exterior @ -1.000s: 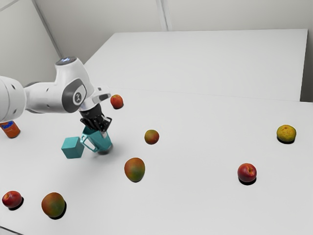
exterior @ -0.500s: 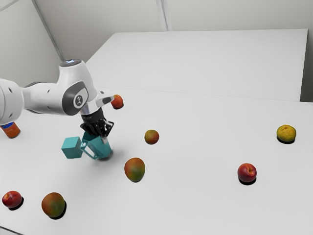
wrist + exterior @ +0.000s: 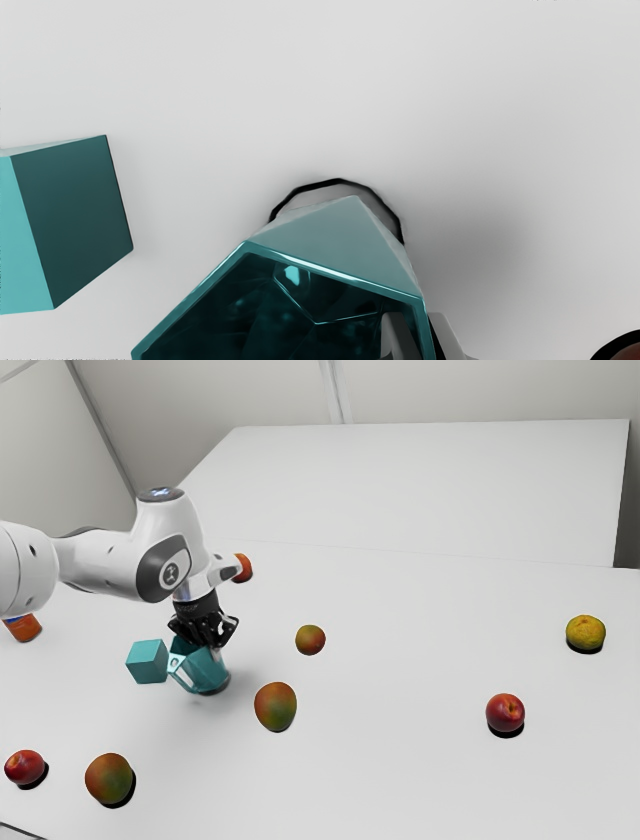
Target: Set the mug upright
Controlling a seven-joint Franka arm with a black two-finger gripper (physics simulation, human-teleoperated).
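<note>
Table (image 3: 420, 780) spreads below and around the end effector (image 3: 208, 643). The arm (image 3: 100, 565) comes in from the exterior view's left, its hand bent steeply down over the work. Just below the end effector leans the mug (image 3: 205, 672), mouth slanting up toward it, base low by the tabletop. The end effector is closed on the mug's wall, one finger inside, the other outside. Righting seems the step in hand; next calls for turning out the lean and seating the base flat before letting go, sparing the cube (image 3: 148, 662) close by, on the exterior view's left of the end effector.
</note>
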